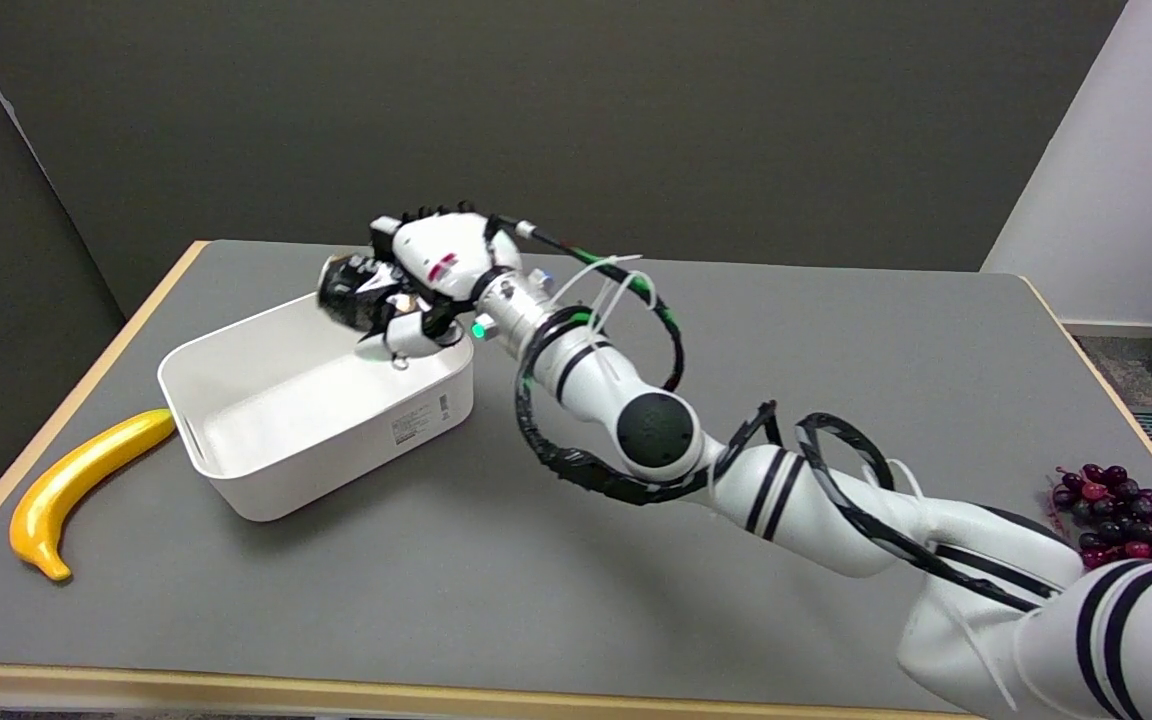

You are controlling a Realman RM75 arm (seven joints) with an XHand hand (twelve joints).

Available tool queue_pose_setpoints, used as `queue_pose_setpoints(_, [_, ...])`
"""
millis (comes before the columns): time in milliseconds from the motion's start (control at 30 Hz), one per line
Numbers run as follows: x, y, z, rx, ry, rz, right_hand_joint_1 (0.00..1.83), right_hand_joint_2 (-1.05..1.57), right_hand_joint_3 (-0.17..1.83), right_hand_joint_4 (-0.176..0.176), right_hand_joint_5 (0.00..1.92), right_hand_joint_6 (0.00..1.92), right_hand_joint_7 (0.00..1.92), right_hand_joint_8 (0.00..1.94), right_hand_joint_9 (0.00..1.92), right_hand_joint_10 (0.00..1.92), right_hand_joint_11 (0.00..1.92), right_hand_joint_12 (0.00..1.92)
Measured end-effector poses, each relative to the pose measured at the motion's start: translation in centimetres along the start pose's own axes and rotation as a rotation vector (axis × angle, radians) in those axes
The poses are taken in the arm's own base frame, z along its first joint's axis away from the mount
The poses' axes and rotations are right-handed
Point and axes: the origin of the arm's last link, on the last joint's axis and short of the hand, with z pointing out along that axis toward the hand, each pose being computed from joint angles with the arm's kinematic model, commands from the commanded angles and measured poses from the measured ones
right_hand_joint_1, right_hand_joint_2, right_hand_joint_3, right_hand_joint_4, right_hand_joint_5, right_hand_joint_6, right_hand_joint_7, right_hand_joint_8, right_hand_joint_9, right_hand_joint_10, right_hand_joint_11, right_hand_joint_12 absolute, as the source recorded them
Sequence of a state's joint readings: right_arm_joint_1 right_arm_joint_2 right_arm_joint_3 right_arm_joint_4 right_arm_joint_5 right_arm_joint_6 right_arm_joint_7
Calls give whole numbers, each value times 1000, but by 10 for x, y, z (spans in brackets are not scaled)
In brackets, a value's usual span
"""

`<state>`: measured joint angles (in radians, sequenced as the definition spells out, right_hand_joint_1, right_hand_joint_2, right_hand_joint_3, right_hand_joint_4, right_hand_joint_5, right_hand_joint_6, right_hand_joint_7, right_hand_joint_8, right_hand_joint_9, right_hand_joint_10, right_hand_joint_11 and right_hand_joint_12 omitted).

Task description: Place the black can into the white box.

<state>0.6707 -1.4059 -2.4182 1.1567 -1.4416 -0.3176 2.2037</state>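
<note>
Fingers (368, 268) around black can (344, 292) (seemingly sideways).

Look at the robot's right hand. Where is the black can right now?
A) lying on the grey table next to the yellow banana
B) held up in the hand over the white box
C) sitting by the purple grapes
B: the right hand grips the dark, round black can in its fingers, above the far corner of the white rectangular plastic box, not on the table.
</note>
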Motion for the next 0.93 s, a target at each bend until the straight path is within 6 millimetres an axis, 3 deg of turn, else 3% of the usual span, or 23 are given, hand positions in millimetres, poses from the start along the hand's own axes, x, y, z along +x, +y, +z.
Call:
queue_pose_setpoints(67, [-4,-4,3,10,-19,13,1167,1229,148,-176,615,1514,681,1525,799,1327,452,1593])
queue_pose_setpoints(100, [-7,-6,4,14,-28,20,1039,1150,246,-138,526,1326,613,1331,699,1199,391,1452])
queue_pose_setpoints(133, [-9,-8,5,18,-37,27,654,874,612,-22,267,750,420,751,422,869,199,1262])
queue_pose_setpoints(167, [-11,-10,6,22,-46,33,348,653,899,64,70,286,253,310,197,613,50,1105])
queue_pose_setpoints(233, [-15,-13,8,32,-65,44,241,561,963,57,45,84,90,259,70,539,17,1001])
queue_pose_setpoints(300, [-19,-15,9,41,-84,55,213,537,929,56,-1,57,-1,128,-1,381,-1,940])
queue_pose_setpoints(367, [-23,-17,10,49,-101,65,189,523,930,54,-1,32,-1,18,-1,205,-1,856])
queue_pose_setpoints(500, [-28,-18,11,59,-126,82,198,528,931,47,-1,1,-1,-1,-1,39,-1,722])
queue_pose_setpoints(667, [-29,-16,10,52,-134,104,214,594,816,57,-1,-1,-1,-1,-1,-1,-1,595])
queue_pose_setpoints(800, [-24,-10,8,26,-111,127,180,558,935,56,-1,-1,-1,-1,-1,-1,-1,574])
queue_pose_setpoints(867, [-19,-3,7,2,-86,142,174,616,837,55,-1,-1,-1,-1,-1,-1,-1,566])
queue_pose_setpoints(933, [-10,7,3,-30,-51,158,248,599,998,46,-1,16,-1,-1,-1,15,-1,558])
